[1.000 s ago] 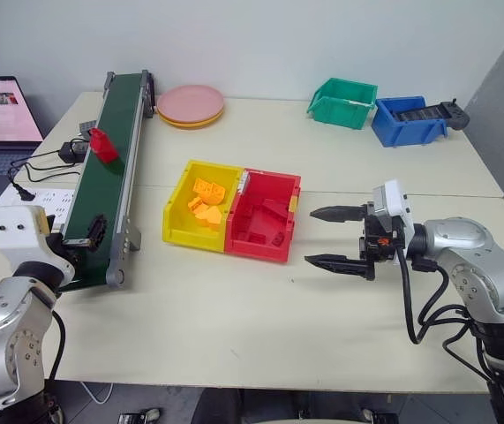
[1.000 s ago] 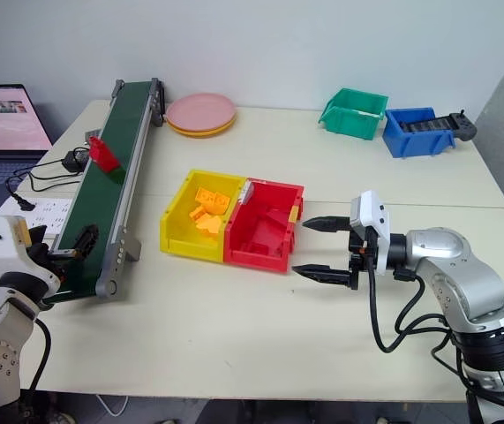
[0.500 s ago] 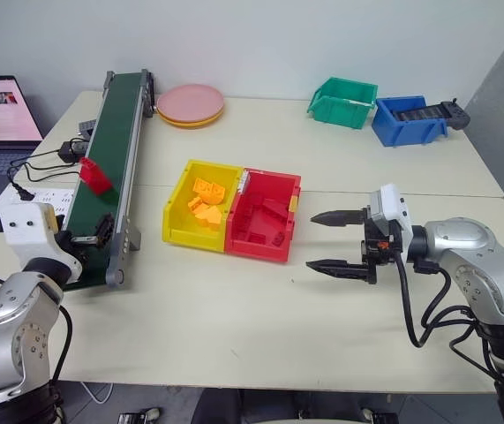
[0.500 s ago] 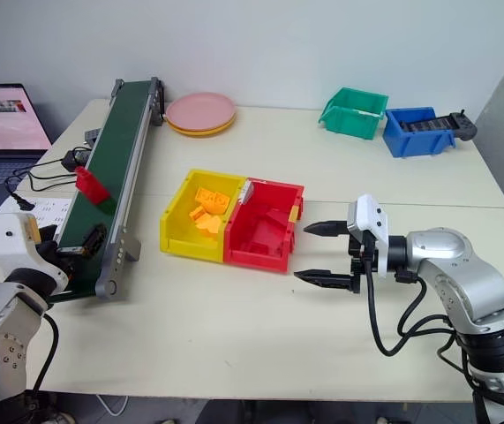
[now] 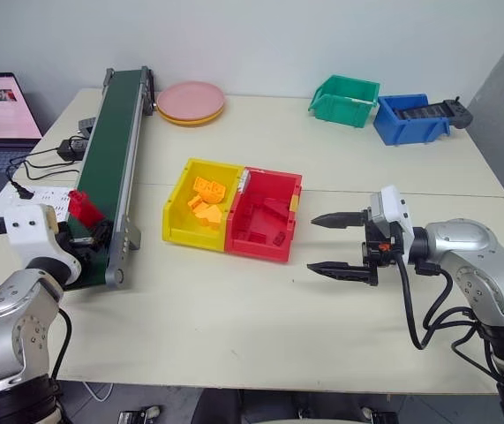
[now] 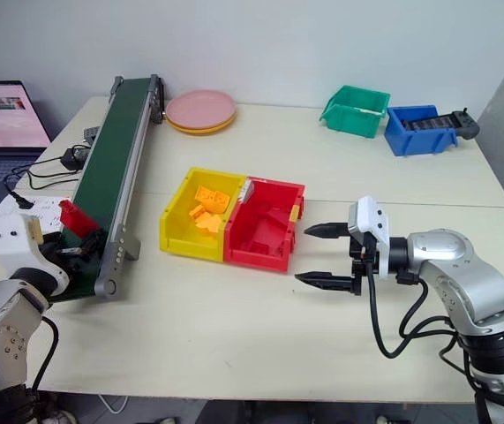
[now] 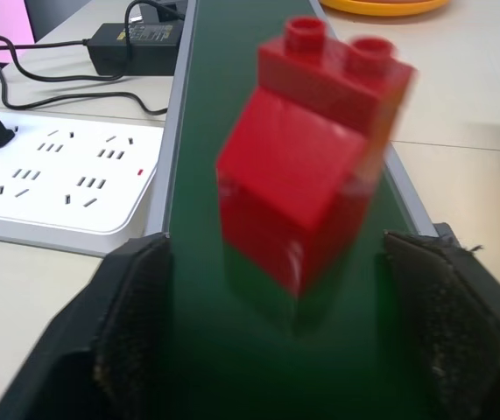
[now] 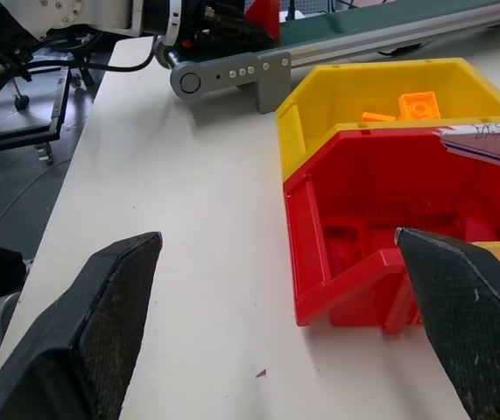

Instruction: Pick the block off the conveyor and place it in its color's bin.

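Cream counter (image 5: 260, 309) carrying the conveyor (image 5: 110, 168), with the red bin (image 5: 265, 216) beside a yellow bin (image 5: 200, 203). Right gripper (image 5: 333, 245), jaws released, near the red bin. Left gripper (image 7: 276, 341), jaws spread, either side of the block (image 7: 315, 144) at the belt's near end, untouched.

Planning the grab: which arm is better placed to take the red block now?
Left. Its tool waits at the conveyor end with the red block arriving between open fingers; the right tool hovers beside the red bin.

The small red plastic block (image 5: 83, 208) sits on the long green-belted conveyor (image 5: 115, 150), near its front end. The red plastic open-top bin (image 5: 264, 216) stands right of the conveyor, touching the yellow plastic bin (image 5: 200, 204) on its left.
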Tool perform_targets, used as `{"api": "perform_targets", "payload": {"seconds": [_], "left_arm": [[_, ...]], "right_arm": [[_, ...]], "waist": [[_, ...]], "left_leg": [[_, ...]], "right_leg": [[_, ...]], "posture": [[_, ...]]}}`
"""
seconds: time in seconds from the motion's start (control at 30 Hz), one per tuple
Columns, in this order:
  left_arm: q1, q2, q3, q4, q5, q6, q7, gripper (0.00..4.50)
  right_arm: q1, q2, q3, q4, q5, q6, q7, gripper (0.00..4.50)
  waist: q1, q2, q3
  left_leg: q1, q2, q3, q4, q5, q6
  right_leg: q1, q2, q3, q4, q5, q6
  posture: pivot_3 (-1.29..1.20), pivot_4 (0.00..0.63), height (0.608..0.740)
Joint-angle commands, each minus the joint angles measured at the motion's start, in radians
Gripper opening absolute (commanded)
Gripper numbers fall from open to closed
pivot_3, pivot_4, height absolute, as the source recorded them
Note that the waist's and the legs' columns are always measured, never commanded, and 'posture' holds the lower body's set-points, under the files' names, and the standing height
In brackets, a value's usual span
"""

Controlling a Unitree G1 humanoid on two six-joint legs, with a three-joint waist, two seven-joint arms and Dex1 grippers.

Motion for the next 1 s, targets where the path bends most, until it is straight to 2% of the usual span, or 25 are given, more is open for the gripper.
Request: {"api": "perform_targets", "payload": {"seconds": [0.03, 0.13, 0.17, 0.4, 0.5, 0.63, 0.77, 1.0], "left_arm": [[-0.016, 0.028, -0.022, 0.004, 0.015, -0.005, -0.02, 2.97], [-0.007, 0.023, -0.022, -0.044, 0.006, 0.013, -0.013, 2.29], [0.0, 0.02, -0.017, -0.067, 0.0, 0.021, -0.009, 2.2], [0.046, -0.007, 0.011, -0.271, -0.018, 0.066, 0.047, 2.19], [0.018, 0.018, -0.017, -0.311, -0.03, 0.082, 0.031, 2.19], [-0.042, 0.096, -0.135, -0.357, -0.074, 0.111, -0.082, 2.19], [-0.2, 0.137, -0.344, -0.326, -0.093, 0.123, -0.212, 2.19], [-0.427, 0.033, -0.604, -0.106, -0.002, 0.051, -0.297, 2.19]], "right_arm": [[-0.016, -0.015, -0.022, -0.038, 0.018, 0.0, 0.003, 4.5], [-0.019, -0.02, -0.026, -0.036, 0.019, -0.002, 0.004, 4.5], [-0.02, -0.021, -0.027, -0.036, 0.019, -0.003, 0.004, 4.5], [-0.029, -0.018, -0.029, -0.016, 0.017, -0.013, 0.007, 4.5], [-0.034, -0.016, -0.027, -0.006, 0.01, -0.021, 0.008, 4.5], [-0.02, -0.03, -0.046, -0.011, 0.002, -0.023, -0.006, 4.5], [0.04, -0.054, -0.098, -0.061, 0.009, -0.005, -0.05, 4.5], [0.137, -0.067, -0.161, -0.146, 0.021, 0.023, -0.131, 4.5]], "waist": [[0.0, 0.0, 0.0], [0.0, 0.0, 0.0], [0.0, 0.0, 0.0], [0.0, 0.0, 0.0], [0.0, 0.0, 0.0], [0.001, 0.0, 0.0], [0.01, 0.0, 0.0], [0.001, 0.0, 0.0]], "left_leg": [[0.0, 0.0, 0.0, 0.0, 0.0, 0.0], [0.0, 0.0, 0.0, 0.0, 0.0, 0.0], [0.0, 0.0, 0.0, 0.0, 0.0, 0.0], [0.0, 0.0, 0.0, 0.0, 0.0, 0.0], [0.0, 0.0, 0.0, 0.0, 0.0, 0.0], [0.0, 0.0, -0.001, 0.001, 0.0, 0.0], [-0.001, -0.001, -0.001, 0.001, 0.0, -0.001], [-0.001, -0.001, 0.0, 0.001, 0.0, 0.0]], "right_leg": [[0.0, 0.0, 0.0, 0.0, 0.0, 0.0], [0.0, 0.0, 0.0, 0.0, 0.0, 0.0], [0.0, 0.0, 0.0, 0.0, 0.0, 0.0], [0.0, 0.0, 0.0, 0.0, 0.0, 0.0], [0.0, 0.0, -0.001, 0.0, 0.0, 0.0], [0.0, 0.0, -0.002, 0.001, 0.0, 0.0], [0.001, -0.001, -0.002, 0.0, 0.0, 0.0], [0.0, 0.0, 0.0, 0.001, 0.0, 0.0]], "posture": [[0.0, 0.15, 0.74], [0.0, 0.15, 0.74], [0.0, 0.15, 0.74], [0.0, 0.15, 0.74], [0.0, 0.15, 0.74], [0.0, 0.15, 0.74], [0.0, 0.15, 0.74], [0.0, 0.15, 0.74]]}}
